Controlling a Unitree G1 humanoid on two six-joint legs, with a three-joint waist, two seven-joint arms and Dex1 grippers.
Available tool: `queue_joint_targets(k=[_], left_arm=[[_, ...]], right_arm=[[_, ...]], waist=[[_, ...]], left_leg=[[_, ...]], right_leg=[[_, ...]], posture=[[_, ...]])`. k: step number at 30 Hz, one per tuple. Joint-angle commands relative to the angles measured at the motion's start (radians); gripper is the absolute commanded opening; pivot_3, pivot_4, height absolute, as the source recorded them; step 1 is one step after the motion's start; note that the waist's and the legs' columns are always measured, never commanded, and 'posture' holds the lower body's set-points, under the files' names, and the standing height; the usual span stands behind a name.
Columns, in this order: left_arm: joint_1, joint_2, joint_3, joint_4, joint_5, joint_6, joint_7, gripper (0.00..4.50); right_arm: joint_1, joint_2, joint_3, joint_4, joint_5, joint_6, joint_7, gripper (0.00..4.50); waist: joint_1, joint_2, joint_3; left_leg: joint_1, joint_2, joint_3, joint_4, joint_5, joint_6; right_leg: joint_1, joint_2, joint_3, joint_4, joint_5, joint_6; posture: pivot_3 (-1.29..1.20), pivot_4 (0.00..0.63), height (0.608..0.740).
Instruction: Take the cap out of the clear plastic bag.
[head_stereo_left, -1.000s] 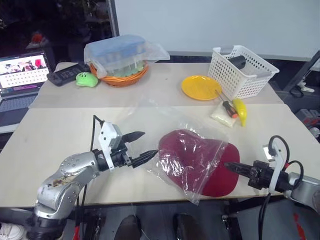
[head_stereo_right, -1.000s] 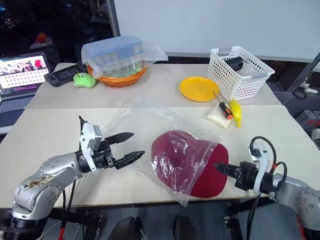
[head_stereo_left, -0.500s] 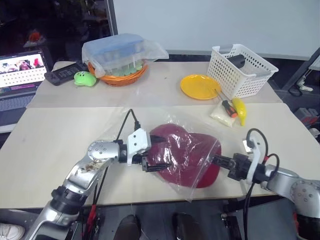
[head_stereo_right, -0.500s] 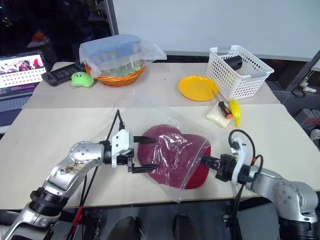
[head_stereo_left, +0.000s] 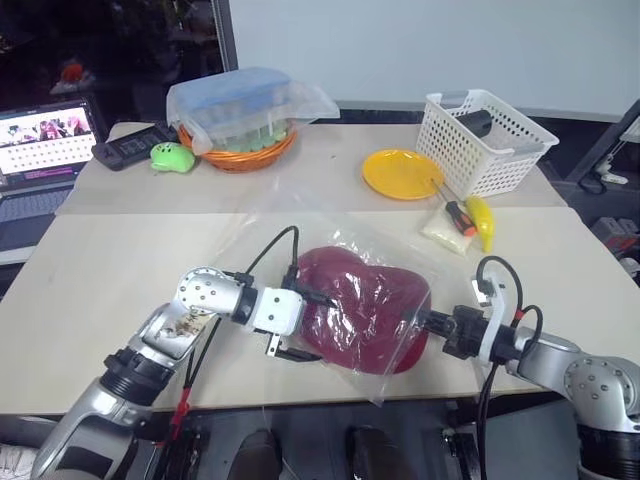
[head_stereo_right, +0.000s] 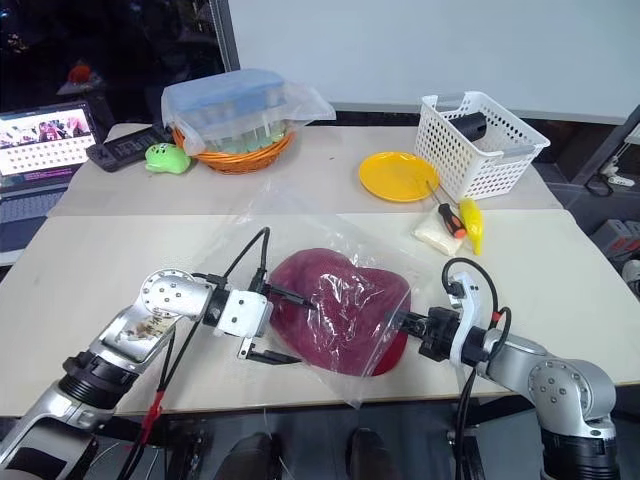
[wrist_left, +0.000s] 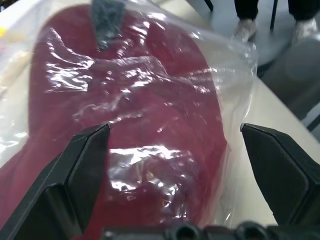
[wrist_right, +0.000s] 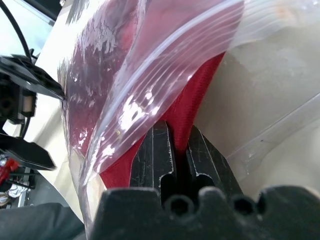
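On the near table (head_stereo_left: 90, 290), working from left to right, the left gripper (head_stereo_left: 300, 325) is reaching in from the nine o'clock side with its two black fingers (wrist_left: 85, 165) spread wide, released and grasping nothing. One finger is lying over the top of the bagged cap and the other is sitting low at its near edge, so the jaws are straddling the left side of the bundle. Seen from the left wrist, the left finger is over the bagged cap and only the right one is standing clear of the plastic.

At the centre, the cap (head_stereo_left: 350, 315) is lying flat on the table, dark red, mostly inside the clear plastic bag (head_stereo_left: 340, 250). The bag is crinkling over it with shiny creases and is spreading out toward twelve o'clock and toward six o'clock past the table edge. The cap's red edge is poking out of the bag mouth at three o'clock.

At three o'clock, the right gripper (head_stereo_left: 428, 322) is clenched on the cap, its fingers (wrist_right: 160, 155) pinching that exposed red edge just under the bag's zip strip.

On the far table, from ten o'clock to two o'clock, are standing a laptop (head_stereo_left: 45, 140), a green toy (head_stereo_left: 172, 157), a wrapped orange basket (head_stereo_left: 240, 150), a yellow plate (head_stereo_left: 402, 174) and a white basket (head_stereo_left: 485, 140). A screwdriver (head_stereo_left: 455, 213) and a banana (head_stereo_left: 481, 222) are lying just beside each other at two o'clock.
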Motion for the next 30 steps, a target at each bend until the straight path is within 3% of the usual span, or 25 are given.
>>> queue_joint_targets(k=[1, 12, 15, 25, 30], left_arm=[[-0.038, -0.009, -0.006, 0.069, 0.073, -0.119, 0.025, 4.50], [-0.075, -0.054, 0.007, 0.168, 0.152, -0.232, 0.111, 4.50], [-0.068, -0.053, 0.010, 0.155, 0.125, -0.215, 0.092, 3.86], [-0.073, -0.042, 0.046, 0.145, 0.095, -0.201, 0.102, 0.41], [-0.065, -0.035, 0.052, 0.145, 0.093, -0.203, 0.098, 0.41]], right_arm=[[-0.008, -0.008, -0.010, 0.004, -0.039, -0.016, -0.035, 0.04], [0.000, -0.012, -0.034, 0.013, -0.046, -0.030, -0.048, 0.04], [-0.006, -0.013, -0.032, 0.025, -0.053, -0.040, -0.050, 0.00], [-0.015, -0.027, -0.032, 0.062, -0.072, -0.055, -0.026, 0.00], [-0.001, -0.081, -0.063, 0.066, -0.076, -0.058, -0.003, 0.00]], waist=[[0.000, 0.000, 0.000], [0.001, 0.000, 0.000], [0.001, 0.000, 0.000], [0.001, 0.000, 0.000], [0.001, 0.000, 0.000]], left_leg=[[0.000, 0.000, 0.000, 0.000, 0.000, 0.000], [0.000, 0.000, 0.000, 0.004, 0.000, 0.000], [0.000, 0.000, 0.000, 0.005, 0.000, 0.000], [0.001, 0.000, 0.000, 0.007, 0.000, 0.001], [0.001, 0.000, 0.000, 0.007, 0.000, 0.001]], right_leg=[[0.000, 0.000, 0.000, 0.000, 0.000, 0.000], [0.000, 0.000, 0.000, 0.006, 0.000, 0.000], [0.000, 0.000, 0.000, 0.008, 0.000, 0.001], [0.000, 0.000, 0.000, 0.010, 0.000, 0.000], [0.000, 0.000, 0.000, 0.010, 0.000, 0.000]], posture=[[0.00, 0.150, 0.740], [0.00, 0.150, 0.740], [0.00, 0.150, 0.740], [0.00, 0.150, 0.740], [0.00, 0.150, 0.740]])
